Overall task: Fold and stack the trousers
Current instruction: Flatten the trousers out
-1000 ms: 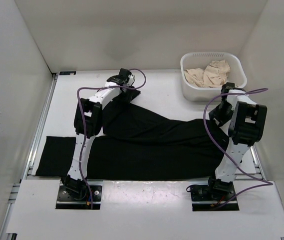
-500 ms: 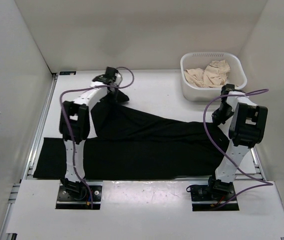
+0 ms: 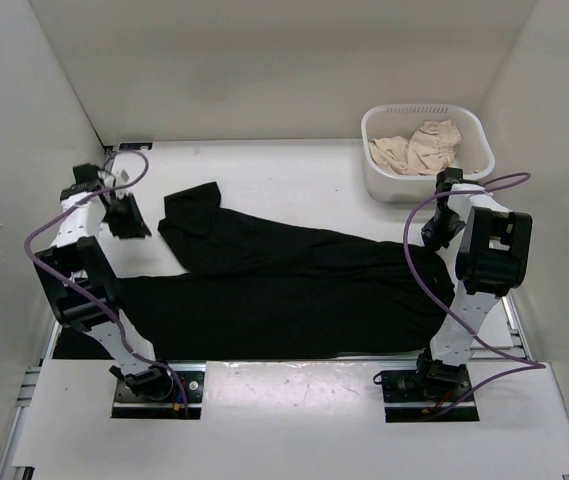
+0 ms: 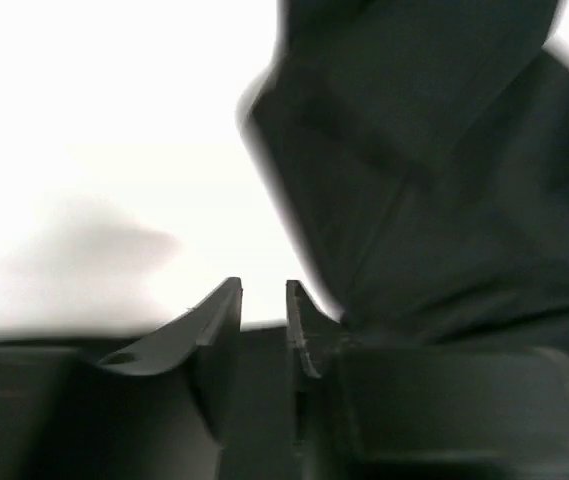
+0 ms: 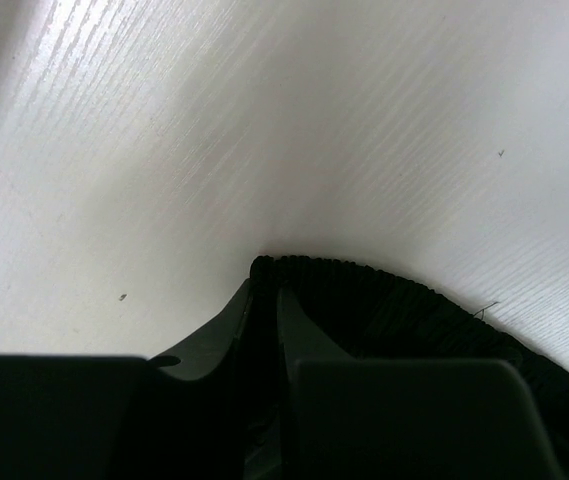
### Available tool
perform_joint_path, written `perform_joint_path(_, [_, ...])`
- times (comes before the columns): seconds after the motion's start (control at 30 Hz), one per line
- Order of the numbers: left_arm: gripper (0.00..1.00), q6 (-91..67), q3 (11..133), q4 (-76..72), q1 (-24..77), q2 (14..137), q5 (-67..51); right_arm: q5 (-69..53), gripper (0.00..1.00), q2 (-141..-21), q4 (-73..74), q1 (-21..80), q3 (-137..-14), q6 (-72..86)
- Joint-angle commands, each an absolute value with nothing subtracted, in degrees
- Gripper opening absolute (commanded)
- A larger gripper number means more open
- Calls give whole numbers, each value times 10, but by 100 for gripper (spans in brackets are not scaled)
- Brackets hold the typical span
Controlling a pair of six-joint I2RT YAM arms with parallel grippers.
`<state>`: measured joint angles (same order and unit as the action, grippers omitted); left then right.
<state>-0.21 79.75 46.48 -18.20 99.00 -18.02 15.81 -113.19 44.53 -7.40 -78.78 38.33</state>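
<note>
1. One pair of black trousers (image 3: 294, 300) lies spread across the white worktop (image 3: 304, 185), with the waist to the right and both legs running left.
2. Its two legs part toward the left. The near one runs straight along the near edge and passes behind the left arm. The far one angles away to a rumpled end at the far left of the cloth.
3. Two arms are in view, each trailing one purple cable.
4. The left fingers (image 3: 122, 215) are out at the far-left side of the worktop, just beside the end of the far leg but apart from it. In the left wrist view they are drawn almost together, with only a narrow slit between them and nothing in it. The black cloth lies off to their right.
5. The right fingers (image 3: 441, 228) sit at the waist end on the right. In the right wrist view they are pinched tight on a ribbed black edge of the trousers.
6. One white basket (image 3: 414, 187) stands at the far right corner, well apart from the trousers.
7. It holds a heap of beige cloth (image 3: 419, 148); how many pieces make it up cannot be told.
</note>
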Motion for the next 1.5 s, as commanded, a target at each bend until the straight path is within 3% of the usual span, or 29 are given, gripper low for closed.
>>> perform_joint_path(0.0, [32,0,738,495,-227,984,-238,159,0,-1136,446,-65,-765,374])
perform_joint_path(0.1, [24,0,707,483,-295,990,-193,170,0,-1124,446,-60,-765,362])
perform_joint_path(0.17, [32,0,707,489,-302,982,-199,171,0,-1119,453,-60,-765,355])
perform_joint_path(0.23, [50,0,729,489,-250,953,-187,171,0,-1106,453,-60,-765,349])
perform_joint_path(0.4, [67,0,750,423,-20,934,-28,176,0,-1094,453,-54,-765,344])
perform_joint_path(0.7, [74,0,812,368,112,1106,103,176,0,-1094,470,-42,-771,344])
perform_joint_path(0.87, [60,0,880,360,124,1156,167,176,0,-1083,470,-42,-759,344])
perform_joint_path(1.07, [48,0,869,360,134,1172,188,176,0,-1071,465,-42,-742,337])
perform_joint_path(1.23, [14,0,845,360,134,1152,187,181,0,-1071,465,-42,-742,337])
perform_joint_path(1.47, [14,0,861,392,88,1116,141,181,0,-1071,465,-42,-747,337])
